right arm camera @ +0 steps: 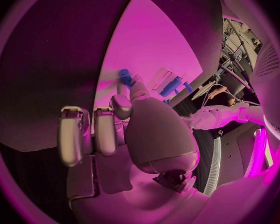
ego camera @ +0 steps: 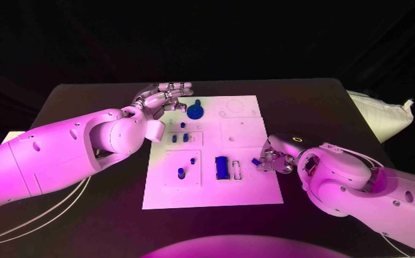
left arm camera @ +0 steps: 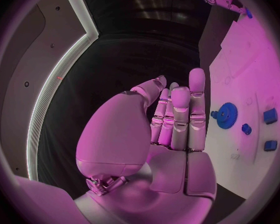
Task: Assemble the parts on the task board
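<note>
1. Head view: white task board (ego camera: 246, 195) lying mid-table, carrying a blue gear (ego camera: 195, 113) near its far left corner, small blue pegs (ego camera: 179, 138) in the middle-left cell, two more blue pieces (ego camera: 182, 172) lower left, and a long blue block (ego camera: 222, 167) lower centre. Left hand (ego camera: 161, 99) raised beside the board's far left edge, just left of the gear, fingers straight and empty. Right hand (ego camera: 278, 159) at the board's right edge, pinching a small blue part (ego camera: 256, 162) at its fingertips.

2. Left wrist view: left hand (left arm camera: 174, 129) upright, fingers extended side by side, gripping nothing; gear (left arm camera: 227, 115) and small blue pieces (left arm camera: 270, 116) on the board (left arm camera: 251, 74) beyond it, none touched.

3. Right wrist view: right hand (right arm camera: 124, 129) with the small blue part (right arm camera: 125, 74) pinched between thumb and a fingertip, other fingers curled, above the board (right arm camera: 152, 50); long blue block (right arm camera: 170, 86) near.

4. Likely risks: thin fingertip pinch, so a slip or twist of the part on contact with its seat; a misaligned descent jamming it at the slot's rim; a nudge to the neighbouring block; a shifted board under sideways pressure.
</note>
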You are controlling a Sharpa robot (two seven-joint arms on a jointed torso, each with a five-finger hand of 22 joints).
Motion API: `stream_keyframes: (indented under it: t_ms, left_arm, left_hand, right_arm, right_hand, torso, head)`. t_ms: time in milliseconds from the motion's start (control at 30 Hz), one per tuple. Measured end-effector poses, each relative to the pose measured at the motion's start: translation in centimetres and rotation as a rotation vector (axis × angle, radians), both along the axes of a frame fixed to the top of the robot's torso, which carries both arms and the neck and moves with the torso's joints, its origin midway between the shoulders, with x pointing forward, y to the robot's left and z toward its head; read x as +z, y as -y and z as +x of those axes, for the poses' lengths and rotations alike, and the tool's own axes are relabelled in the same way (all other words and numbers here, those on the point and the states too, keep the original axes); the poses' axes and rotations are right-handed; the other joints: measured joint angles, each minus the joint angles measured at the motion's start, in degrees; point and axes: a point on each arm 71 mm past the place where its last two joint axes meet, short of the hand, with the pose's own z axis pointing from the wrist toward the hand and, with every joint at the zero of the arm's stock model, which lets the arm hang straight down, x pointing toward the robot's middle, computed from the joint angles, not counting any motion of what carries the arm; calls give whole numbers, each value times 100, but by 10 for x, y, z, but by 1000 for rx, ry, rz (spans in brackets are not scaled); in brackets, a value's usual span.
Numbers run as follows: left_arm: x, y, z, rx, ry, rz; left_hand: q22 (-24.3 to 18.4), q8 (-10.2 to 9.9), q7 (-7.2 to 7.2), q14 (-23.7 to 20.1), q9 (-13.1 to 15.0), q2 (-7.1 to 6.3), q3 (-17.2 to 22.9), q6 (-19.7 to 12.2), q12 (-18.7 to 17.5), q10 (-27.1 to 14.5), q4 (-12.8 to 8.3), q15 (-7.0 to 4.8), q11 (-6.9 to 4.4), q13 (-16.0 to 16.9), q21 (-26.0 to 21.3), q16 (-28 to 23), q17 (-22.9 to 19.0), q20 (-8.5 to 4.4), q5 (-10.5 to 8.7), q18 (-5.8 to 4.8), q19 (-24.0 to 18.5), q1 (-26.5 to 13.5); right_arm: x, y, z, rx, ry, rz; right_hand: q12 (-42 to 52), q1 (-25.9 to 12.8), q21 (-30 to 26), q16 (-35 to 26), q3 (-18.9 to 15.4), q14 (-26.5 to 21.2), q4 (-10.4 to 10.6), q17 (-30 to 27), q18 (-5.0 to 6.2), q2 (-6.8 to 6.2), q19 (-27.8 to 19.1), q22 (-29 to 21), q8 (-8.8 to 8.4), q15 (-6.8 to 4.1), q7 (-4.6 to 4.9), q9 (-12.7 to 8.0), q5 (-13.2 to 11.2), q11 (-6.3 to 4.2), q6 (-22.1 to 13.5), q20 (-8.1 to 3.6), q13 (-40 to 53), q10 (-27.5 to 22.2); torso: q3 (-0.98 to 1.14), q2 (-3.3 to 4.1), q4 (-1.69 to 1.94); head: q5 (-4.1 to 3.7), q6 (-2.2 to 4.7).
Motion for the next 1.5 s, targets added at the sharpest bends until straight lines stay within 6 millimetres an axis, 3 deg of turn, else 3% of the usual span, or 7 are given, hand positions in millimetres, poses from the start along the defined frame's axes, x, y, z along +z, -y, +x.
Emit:
stream_keyframes:
  t_ms: [100, 567, 867, 1067, 1133, 1300, 1500]
  left_arm:
    - [0, 0, 0, -1, 0, 0]
    - [0, 1, 0, -5, -2, 0]
    - [0, 1, 0, -7, -4, 0]
    - [0, 1, 0, -8, -4, 0]
    - [0, 1, 0, -8, -5, 0]
    - [0, 1, -1, -9, -5, 1]
    - [0, 1, -1, -11, -4, 1]
  left_hand:
    - [0, 0, 0, 0, 0, 0, 0, 0, 0, 0, 0, 0, 0, 0, 0, 0, 0, 0, 0, 0, 0, 0]
    - [0, 0, 0, -21, 0, 0, 0, 0, 33, -21, 0, -20, 21, -1, 0, 0, -10, 0, 0, 0, 0, 0]
    - [0, 0, 0, -20, 0, 0, 0, 0, 33, -21, 0, -20, 21, -1, 0, 0, -9, 0, 0, 0, 0, 0]
    - [0, 0, 0, -20, 0, 0, 0, 0, 33, -21, 0, -20, 21, -2, 0, 0, -9, 0, 0, 0, 0, 0]
    - [0, 0, 0, -21, 0, 0, 0, 0, 33, -20, 0, -20, 21, -2, 0, 0, -9, 0, 0, -1, 0, 0]
    - [0, 0, 0, -20, 0, 0, 0, 0, 33, -20, 0, -20, 21, -2, 0, 0, -9, 0, 0, 0, 0, 0]
    - [-10, 23, -20, -42, 0, 31, -33, -20, 65, -60, 34, 2, 24, -1, -23, 34, -15, 0, 0, 0, 0, -32]
  right_arm:
    - [0, -3, -1, 22, 18, -22]
    - [0, -16, -2, 99, 79, -108]
    - [0, -21, -4, 122, 100, -129]
    - [0, -19, -5, 104, 94, -100]
    - [0, -19, -6, 93, 90, -80]
    - [0, -18, -10, 48, 54, 6]
    - [5, -21, -15, -3, -5, 125]
  right_hand:
    - [-4, 35, 0, 0, 81, 0, -20, 0, 0, -20, 0, 0, -1, 1, 17, -2, -137, 9, 5, 0, -8, -9]
    - [-219, 251, -55, -67, 529, 30, -188, 3, 0, -162, -43, -1, -144, 7, 35, -42, -68, 46, 26, 0, -120, -52]
    - [-144, 277, -55, -50, 943, 16, -115, 4, 0, -187, -43, -1, -223, -6, 41, -85, 601, 40, 119, 0, -74, -50]
    - [-107, 273, -38, -45, 1165, 9, 36, 3, 0, -189, -20, -2, -232, -11, 41, -75, 844, 21, 119, -23, -58, -31]
    - [-106, 163, -23, -45, 1266, 10, 134, 3, 0, -285, -20, -2, -233, -12, 41, -75, 929, 16, 119, -23, -62, -27]
    - [-104, -256, -23, -45, 1828, 39, -33, 3, 0, -443, -19, -2, -235, -48, 39, -71, 1074, -28, 117, -24, 3, 2]
    - [-61, -502, -1, -33, 2089, 39, -11, 2, 0, -532, -1, -2, -235, -67, 35, -54, 1252, -36, 119, -42, 48, 35]
  torso:
    - [-3, 0, 4]
    - [-14, 1, 35]
    - [-16, 3, 51]
    - [-16, 5, 55]
    - [-16, 7, 59]
    - [-16, 13, 65]
    - [-20, 15, 73]
  head:
    - [0, -1]
    - [-26, -20]
    - [-19, -32]
    - [-13, -35]
    - [-13, -35]
    - [-14, -37]
    - [-30, -46]
